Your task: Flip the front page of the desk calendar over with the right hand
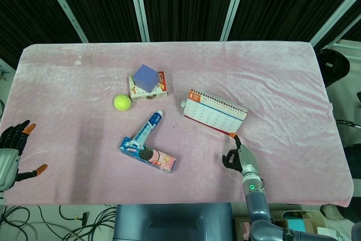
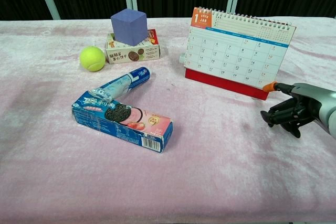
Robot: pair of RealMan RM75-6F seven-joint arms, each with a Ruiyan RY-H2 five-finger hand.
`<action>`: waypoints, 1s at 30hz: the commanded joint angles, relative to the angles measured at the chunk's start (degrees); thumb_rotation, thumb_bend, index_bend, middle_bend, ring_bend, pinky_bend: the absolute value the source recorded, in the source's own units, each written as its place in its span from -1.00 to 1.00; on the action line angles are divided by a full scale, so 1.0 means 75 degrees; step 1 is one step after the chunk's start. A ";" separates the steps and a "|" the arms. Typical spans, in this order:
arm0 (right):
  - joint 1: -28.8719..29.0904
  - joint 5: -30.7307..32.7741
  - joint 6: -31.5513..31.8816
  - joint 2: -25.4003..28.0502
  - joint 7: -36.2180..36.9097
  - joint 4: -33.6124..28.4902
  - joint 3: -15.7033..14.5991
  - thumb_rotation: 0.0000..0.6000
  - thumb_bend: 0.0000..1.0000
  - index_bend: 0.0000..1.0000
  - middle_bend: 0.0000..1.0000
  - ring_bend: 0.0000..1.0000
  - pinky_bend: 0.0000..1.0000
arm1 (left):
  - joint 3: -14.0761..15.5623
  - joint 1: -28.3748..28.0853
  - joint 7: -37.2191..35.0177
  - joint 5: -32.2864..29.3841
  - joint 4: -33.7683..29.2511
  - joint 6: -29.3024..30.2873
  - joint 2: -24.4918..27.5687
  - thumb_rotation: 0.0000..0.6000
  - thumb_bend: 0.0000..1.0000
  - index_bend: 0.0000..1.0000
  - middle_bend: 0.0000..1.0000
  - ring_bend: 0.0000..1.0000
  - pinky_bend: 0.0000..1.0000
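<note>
At the desk calendar's (image 2: 236,51) lower corner: right hand (image 2: 296,111) curled, empty, one fingertip extended. Thin, floppy page; lift its bottom edge.

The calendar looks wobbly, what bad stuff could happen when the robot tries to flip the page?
The right hand has one orange fingertip at the bottom corner of the desk calendar, other fingers curled in. A push there might slide or tip the whole calendar instead of lifting only the front page. The pink cloth looks soft, so the calendar's red base might skid or bunch it up.
</note>
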 commanded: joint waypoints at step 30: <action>0.0037 0.0109 -0.0037 -0.0015 -0.0036 0.0071 0.0122 1.00 -0.12 -1.00 0.31 0.53 0.56 | -0.0007 0.0003 0.0019 -0.0008 -0.0007 0.0010 -0.0002 1.00 -1.00 -1.00 -1.00 -1.00 -1.00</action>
